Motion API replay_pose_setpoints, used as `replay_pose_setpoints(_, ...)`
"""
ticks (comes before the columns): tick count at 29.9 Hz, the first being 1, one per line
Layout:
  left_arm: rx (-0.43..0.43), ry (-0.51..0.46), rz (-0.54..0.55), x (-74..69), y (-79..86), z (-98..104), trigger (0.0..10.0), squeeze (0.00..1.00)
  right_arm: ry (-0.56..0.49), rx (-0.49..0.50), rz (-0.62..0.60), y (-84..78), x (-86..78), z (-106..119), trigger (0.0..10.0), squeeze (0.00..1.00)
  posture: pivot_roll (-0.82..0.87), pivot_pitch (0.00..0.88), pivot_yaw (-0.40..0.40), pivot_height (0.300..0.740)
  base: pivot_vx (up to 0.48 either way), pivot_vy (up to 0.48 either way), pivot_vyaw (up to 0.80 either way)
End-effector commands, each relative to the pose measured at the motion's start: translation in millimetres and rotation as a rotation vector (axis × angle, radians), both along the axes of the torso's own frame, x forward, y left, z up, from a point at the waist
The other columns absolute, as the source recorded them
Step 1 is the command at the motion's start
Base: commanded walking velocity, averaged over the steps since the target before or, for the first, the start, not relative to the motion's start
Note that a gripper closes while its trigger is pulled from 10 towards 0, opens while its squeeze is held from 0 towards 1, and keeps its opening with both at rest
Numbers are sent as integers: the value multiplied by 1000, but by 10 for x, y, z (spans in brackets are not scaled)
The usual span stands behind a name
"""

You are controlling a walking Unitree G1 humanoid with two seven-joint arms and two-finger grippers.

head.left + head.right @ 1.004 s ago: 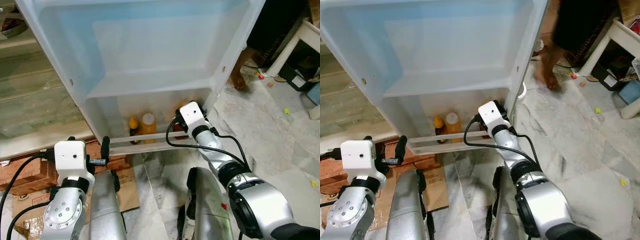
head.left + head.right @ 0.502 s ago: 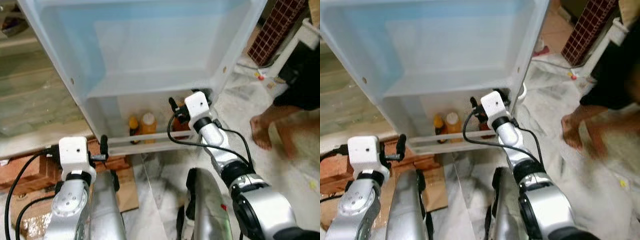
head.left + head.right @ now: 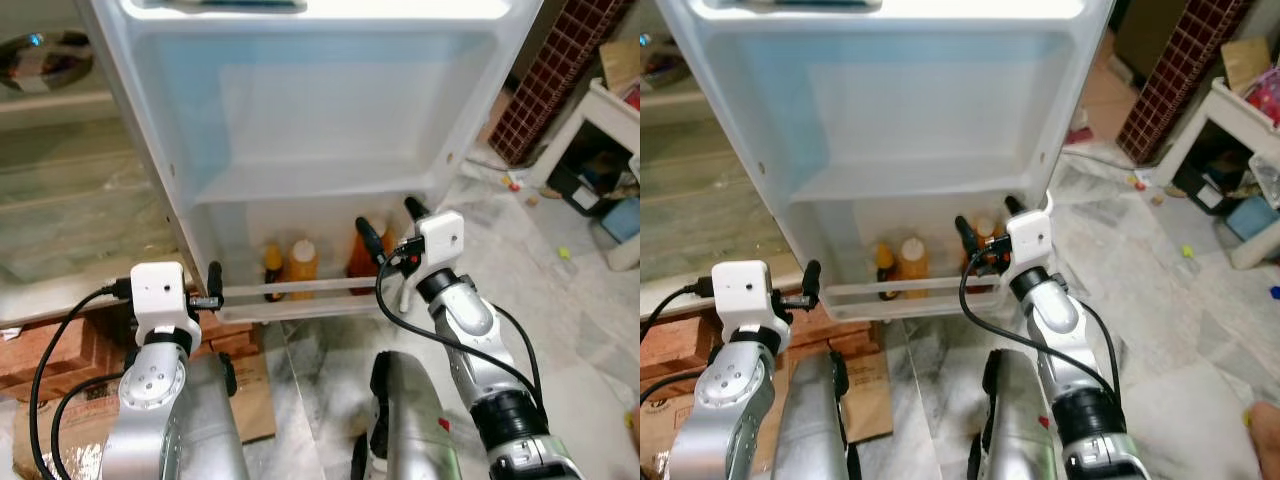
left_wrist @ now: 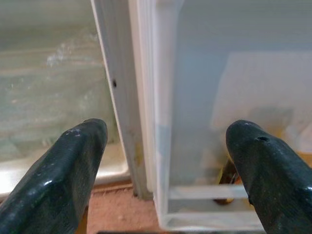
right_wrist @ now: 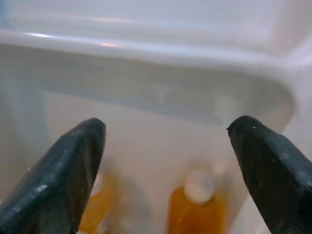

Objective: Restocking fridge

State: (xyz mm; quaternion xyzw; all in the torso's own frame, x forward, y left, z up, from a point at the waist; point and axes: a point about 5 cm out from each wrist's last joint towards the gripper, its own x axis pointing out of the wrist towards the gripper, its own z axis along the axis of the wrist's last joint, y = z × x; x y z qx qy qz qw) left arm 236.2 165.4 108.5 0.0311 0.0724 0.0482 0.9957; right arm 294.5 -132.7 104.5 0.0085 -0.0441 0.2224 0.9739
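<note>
Right gripper (image 3: 388,224), fingers spread wide and holding nothing, hovers by 3 orange bottles (image 3: 299,266) in the door shelf (image 3: 300,288); left gripper (image 4: 165,161), also wide, sits at 9 o'clock.

Pale marble floor (image 3: 560,300) spreads to the right. A white table (image 3: 590,110) and a brown tiled wall (image 3: 545,85) stand there. Red bricks (image 3: 50,350) lie low left.

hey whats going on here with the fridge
The robot stands at the open fridge door, restocking it. Its right claw is open and empty, hanging just in front of the bottom door shelf, where three orange bottles stand behind the rail. The left claw is open too, raised near the shelf's left end and holding nothing.
</note>
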Motion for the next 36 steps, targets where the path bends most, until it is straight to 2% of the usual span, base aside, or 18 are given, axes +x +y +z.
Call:
replay_pose_setpoints(1,8,1,-16,17,-1,-19,10000,0,27,46,28,-14,-87,43,10000,1000,70,0,-40,528,0,0,0)
replay_pose_setpoints(3,16,-6,-18,40,11,-20,10000,0,74,61,35,-82,-241,56,10000,1000,65,0,-37,528,0,0,0)
replay_pose_setpoints(4,19,-5,-19,42,10,-28,10000,0,84,76,42,-114,-320,59,10000,710,60,0,-33,528,0,0,0)
replay_pose_setpoints(5,21,-4,-20,42,8,-33,10000,0,89,87,47,-132,-367,62,10000,710,60,0,-33,528,0,0,0)
replay_pose_setpoints(6,22,-3,-24,44,3,-37,10000,0,86,85,46,-154,-416,61,10000,471,55,0,-30,528,0,0,0)
replay_pose_setpoints(7,23,-3,-30,45,-3,-40,10000,0,87,78,40,-177,-458,48,10000,0,54,0,-29,528,0,0,0)
replay_pose_setpoints(9,23,-3,-30,45,-3,-40,10000,0,87,78,40,-177,-458,48,10000,0,54,0,-29,528,0,0,0)
replay_pose_setpoints(15,44,-10,-59,78,-32,-43,10000,0,101,75,-67,-317,-593,4,10000,0,41,0,-15,550,0,0,0)
replay_pose_setpoints(23,53,-15,-67,82,-40,-54,10000,0,136,77,-97,-359,-612,47,10000,0,43,0,-16,572,-188,0,0)
replay_pose_setpoints(36,58,-27,-81,80,-61,-57,10000,0,159,75,-143,-388,-609,99,10000,0,38,0,-12,641,-255,0,0)
